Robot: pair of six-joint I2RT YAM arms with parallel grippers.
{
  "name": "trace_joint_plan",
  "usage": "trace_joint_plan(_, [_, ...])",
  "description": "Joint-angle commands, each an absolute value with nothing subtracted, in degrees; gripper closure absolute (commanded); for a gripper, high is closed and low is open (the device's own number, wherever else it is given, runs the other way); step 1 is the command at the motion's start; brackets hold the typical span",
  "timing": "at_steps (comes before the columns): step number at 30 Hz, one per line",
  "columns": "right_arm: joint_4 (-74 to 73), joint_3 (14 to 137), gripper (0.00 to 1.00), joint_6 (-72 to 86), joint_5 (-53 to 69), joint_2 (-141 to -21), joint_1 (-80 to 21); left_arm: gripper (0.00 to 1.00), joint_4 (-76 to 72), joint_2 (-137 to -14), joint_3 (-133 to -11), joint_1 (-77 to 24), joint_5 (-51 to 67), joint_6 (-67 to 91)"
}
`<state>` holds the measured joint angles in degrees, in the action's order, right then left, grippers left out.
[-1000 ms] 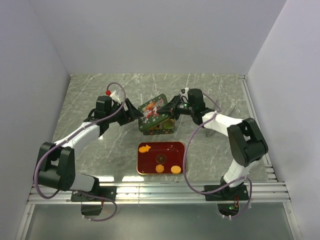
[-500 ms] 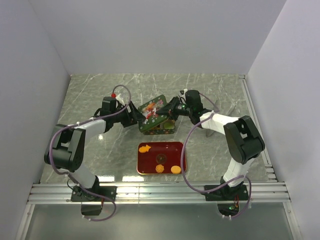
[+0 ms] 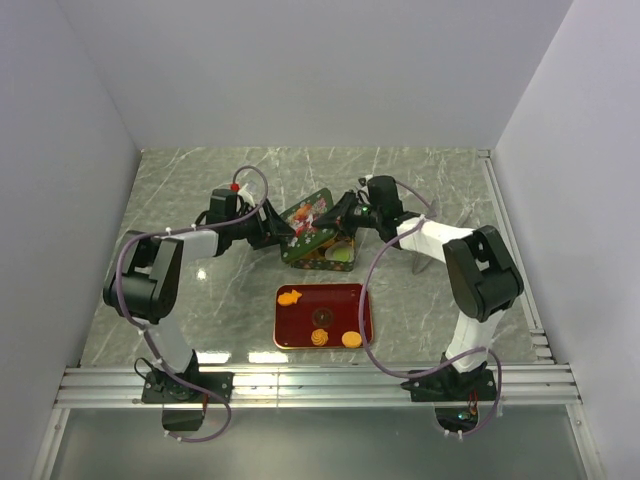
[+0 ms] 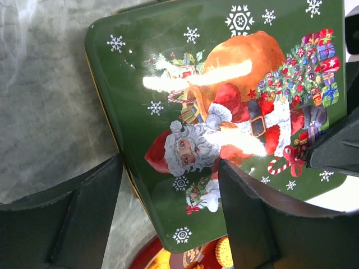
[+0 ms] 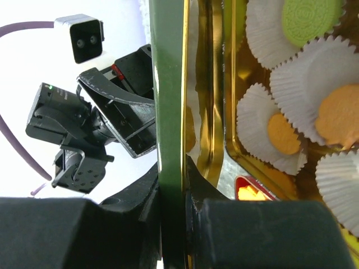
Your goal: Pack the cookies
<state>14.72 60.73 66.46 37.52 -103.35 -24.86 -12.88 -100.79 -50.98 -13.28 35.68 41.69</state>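
Note:
A green Santa tin lid (image 3: 308, 218) is held tilted over the open gold tin (image 3: 336, 258). My right gripper (image 3: 341, 214) is shut on the lid's rim (image 5: 168, 84), pinched between its fingers (image 5: 172, 185). My left gripper (image 3: 272, 232) is open, with the lid's left corner (image 4: 224, 84) between its fingers (image 4: 90, 213). I cannot tell whether they touch it. The tin holds white paper cups with a green cookie (image 5: 311, 17) and orange cookies (image 5: 283, 134). An orange fish cookie (image 3: 290, 296), a swirl one (image 3: 319, 338) and an orange one (image 3: 351, 339) lie on a red tray (image 3: 358, 300).
The red tray sits just in front of the tin, near the table's front edge. White walls close in the grey marble table on three sides. A metal rail (image 3: 515, 240) runs along the right edge.
My left arm has moved down and its open gripper now straddles the lid's left corner. The lid, still in my right gripper, has stayed over the tin.

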Motion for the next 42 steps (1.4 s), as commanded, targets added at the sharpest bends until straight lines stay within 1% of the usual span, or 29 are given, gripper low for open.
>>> trace_joint_plan(1, [12.0,63.7,1.0,65.4,39.3,-105.0,-25.0,0.27,-17.1,-102.2,-53.1,-13.8,39.6,42.6])
trace_joint_plan(3, [10.9,64.1,0.98,65.0,39.5,-105.3,-25.0,0.28,-17.9,-102.7,-53.1,-13.8,40.3,43.1])
trace_joint_plan(4, [10.6,64.1,0.94,64.7,39.6,-105.6,-25.0,0.29,-19.0,-102.9,-53.2,-13.8,40.4,43.7])
trace_joint_plan(5, [10.3,63.8,0.86,64.5,39.6,-105.6,-25.0,0.3,-19.4,-103.1,-53.2,-13.8,40.5,43.9])
trace_joint_plan(8, [9.8,63.1,0.8,64.1,40.0,-105.8,-24.9,0.32,-21.6,-103.1,-53.3,-13.8,41.2,45.2])
trace_joint_plan(9, [9.8,63.0,0.8,64.1,40.1,-105.9,-24.8,0.32,-22.2,-103.3,-53.3,-13.8,41.5,45.5])
trace_joint_plan(10, [9.9,62.8,0.82,64.2,40.2,-106.1,-24.8,0.32,-22.6,-103.4,-53.5,-13.8,41.7,46.1])
trace_joint_plan(11, [11.2,62.1,0.88,64.8,40.6,-106.1,-24.5,0.32,-23.4,-103.7,-53.6,-13.8,41.8,46.4])
trace_joint_plan(12, [13.1,61.3,0.9,65.6,41.1,-106.1,-24.0,0.32,-23.9,-104.0,-53.7,-13.8,42.4,46.8])
trace_joint_plan(14, [18.9,58.5,0.94,69.4,41.9,-105.7,-23.4,0.31,-23.3,-104.2,-54.1,-13.8,42.4,46.9])
trace_joint_plan(19, [23.7,57.0,0.99,72.7,42.5,-104.4,-21.4,0.26,-20.9,-103.2,-54.1,-13.8,40.9,45.7])
trace_joint_plan(22, [27.1,55.6,1.0,74.8,42.6,-103.7,-20.9,0.25,-22.3,-103.7,-54.0,-13.8,41.4,46.9])
trace_joint_plan(26, [38.5,52.9,1.0,80.9,43.9,-104.2,-21.0,0.26,-25.9,-105.6,-53.8,-13.8,42.9,50.0])
trace_joint_plan(29, [43.4,51.7,1.0,84.3,44.0,-104.5,-20.9,0.26,-26.5,-106.0,-54.1,-13.7,43.2,51.1])
trace_joint_plan(42, [44.9,52.8,1.0,85.5,43.3,-102.3,-20.0,0.28,-19.8,-106.2,-58.3,-13.3,41.3,49.1])
